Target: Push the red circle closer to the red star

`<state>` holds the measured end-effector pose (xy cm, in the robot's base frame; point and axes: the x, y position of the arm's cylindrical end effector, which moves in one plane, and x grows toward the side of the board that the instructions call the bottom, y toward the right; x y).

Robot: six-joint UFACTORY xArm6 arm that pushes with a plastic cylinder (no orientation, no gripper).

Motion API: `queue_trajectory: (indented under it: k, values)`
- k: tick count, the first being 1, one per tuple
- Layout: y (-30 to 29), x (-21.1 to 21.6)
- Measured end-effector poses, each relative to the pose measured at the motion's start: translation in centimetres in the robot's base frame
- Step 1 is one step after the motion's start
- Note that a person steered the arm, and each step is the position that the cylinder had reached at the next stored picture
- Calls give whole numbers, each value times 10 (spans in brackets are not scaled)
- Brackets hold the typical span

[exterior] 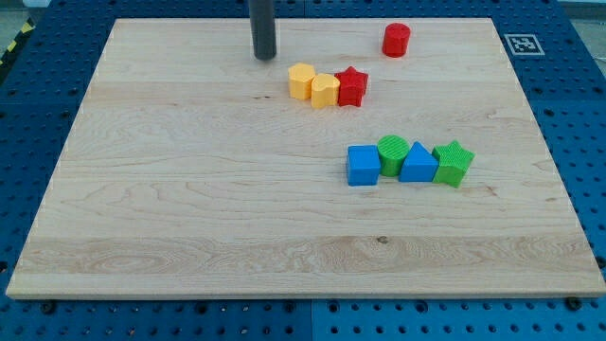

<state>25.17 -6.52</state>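
Observation:
The red circle [396,40] stands near the view's top, right of centre. The red star [351,86] lies below and to the left of it, a short gap apart. The star touches a yellow block [325,90], which touches a second yellow block [301,81], forming a row. My tip [264,56] is at the end of the dark rod near the view's top centre. It is left of the red circle and up-left of the yellow blocks, touching none of them.
A row of blocks lies right of centre: a blue cube [363,165], a green circle [393,151], a blue triangle [418,164] and a green star [453,163]. The wooden board [189,208] ends in blue pegboard on all sides.

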Motion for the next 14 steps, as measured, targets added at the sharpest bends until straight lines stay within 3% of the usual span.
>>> queue_trajectory:
  k: [1, 2, 3, 5, 7, 8, 9, 11, 12, 13, 14]
  values:
    - [8, -51]
    - [41, -58]
    - [108, -53]
    - [151, 8]
    - [146, -52]
    - [188, -59]
    - [224, -31]
    - [182, 45]
    - [178, 52]
    - [178, 22]
    - [164, 21]
